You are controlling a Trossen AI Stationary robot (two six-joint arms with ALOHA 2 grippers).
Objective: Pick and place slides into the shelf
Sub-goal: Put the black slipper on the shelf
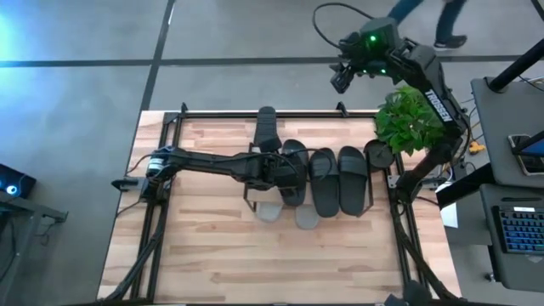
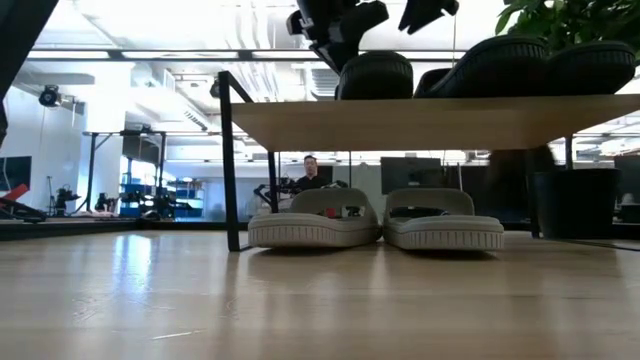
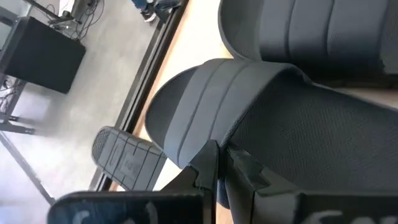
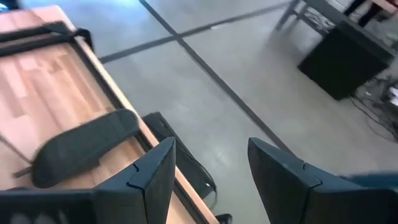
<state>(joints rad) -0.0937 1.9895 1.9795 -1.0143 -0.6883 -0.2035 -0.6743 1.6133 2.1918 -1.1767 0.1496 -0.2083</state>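
While its fingers are shut, gripping the strap's edge, the left claw [image 1: 274,172] is pressed to a dark grey rubber slide [image 1: 294,168] on the low wooden-topped shelf [image 2: 420,120]. Two light grey slides [image 2: 314,217] lie beneath; one dark slide [image 1: 267,129] remains on the table [image 1: 221,246]. The right claw [image 4: 208,165] is held partly open beside a leafy green plant [image 1: 408,119].
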